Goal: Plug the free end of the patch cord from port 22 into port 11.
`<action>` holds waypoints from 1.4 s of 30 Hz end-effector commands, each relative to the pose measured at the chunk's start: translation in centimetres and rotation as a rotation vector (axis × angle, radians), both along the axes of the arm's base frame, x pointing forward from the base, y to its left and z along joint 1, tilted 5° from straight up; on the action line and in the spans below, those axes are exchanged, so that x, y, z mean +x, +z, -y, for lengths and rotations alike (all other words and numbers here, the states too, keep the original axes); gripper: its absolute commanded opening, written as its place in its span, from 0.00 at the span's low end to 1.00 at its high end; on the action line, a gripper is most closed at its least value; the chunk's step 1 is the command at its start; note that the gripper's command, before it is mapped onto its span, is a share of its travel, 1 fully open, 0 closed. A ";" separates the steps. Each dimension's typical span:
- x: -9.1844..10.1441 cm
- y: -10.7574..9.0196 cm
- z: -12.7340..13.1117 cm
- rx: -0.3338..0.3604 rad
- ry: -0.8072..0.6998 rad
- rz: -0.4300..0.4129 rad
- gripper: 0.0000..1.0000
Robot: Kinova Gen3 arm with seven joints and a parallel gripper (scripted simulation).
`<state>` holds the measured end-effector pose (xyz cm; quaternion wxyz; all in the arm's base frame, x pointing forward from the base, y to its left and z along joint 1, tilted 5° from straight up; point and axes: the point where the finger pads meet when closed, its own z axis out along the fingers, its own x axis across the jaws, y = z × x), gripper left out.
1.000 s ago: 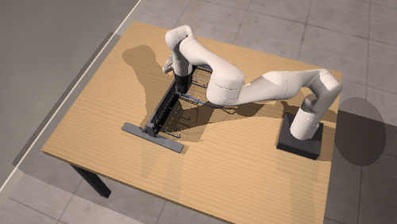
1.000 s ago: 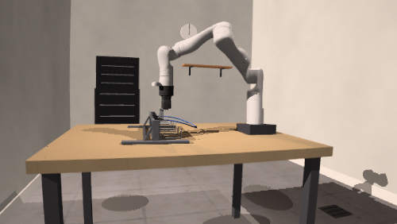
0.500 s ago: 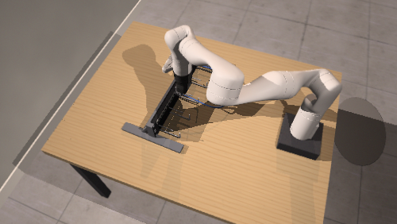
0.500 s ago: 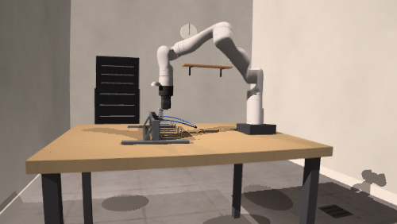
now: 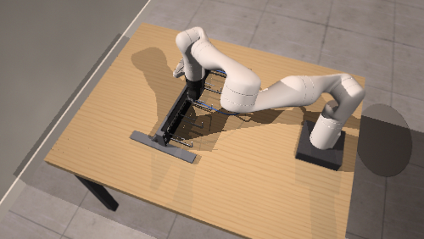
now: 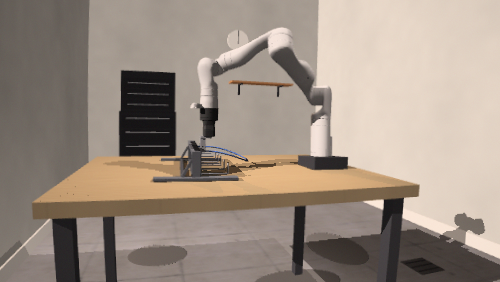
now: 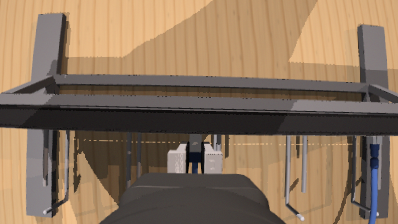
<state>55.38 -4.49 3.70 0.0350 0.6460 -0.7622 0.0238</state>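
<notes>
Wrist view, plug [image 7: 194, 156] clamped between pale fingers, behind rack [image 7: 200, 102].

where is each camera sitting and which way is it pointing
Top: high above one table corner, looking down at the wooden table; shows the whole arm, its base and the rack.
Exterior: low, beyond the table's edge, facing the back wall; shows the full arm above the rack.
Wrist: on the gripper, looking straight down past the rack's top bars; shows the gripper body and pale fingers shut on the dark plug.
All three share the rack; the blue cord shows in each.
</notes>
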 end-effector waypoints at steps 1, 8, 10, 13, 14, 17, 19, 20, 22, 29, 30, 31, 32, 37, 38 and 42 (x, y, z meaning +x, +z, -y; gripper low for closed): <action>0.1 0.1 0.0 0.000 0.000 0.002 0.00; 0.2 0.1 0.0 0.000 0.000 0.002 0.00; 0.2 0.1 0.0 0.000 0.000 0.002 0.00; 0.2 0.1 0.0 0.000 0.000 0.002 0.00; 0.2 0.1 0.0 0.000 0.000 0.002 0.00; 0.3 0.1 0.0 0.000 0.000 0.002 0.00; 0.3 0.1 0.0 0.000 0.000 0.002 0.00; 0.3 0.1 0.0 0.000 0.000 0.002 0.00; 0.3 0.1 0.0 0.000 0.000 0.002 0.00; 0.3 0.1 0.0 0.000 0.000 0.003 0.00; 0.3 0.1 0.1 0.000 0.000 0.003 0.00; 0.3 0.1 0.1 0.000 0.000 0.003 0.00; 0.3 0.1 0.1 0.000 0.000 0.003 0.00; 0.4 0.1 0.1 0.000 0.000 0.003 0.00; 0.5 0.1 0.1 0.000 0.000 0.003 0.00; 0.5 0.1 0.1 0.000 0.000 0.003 0.00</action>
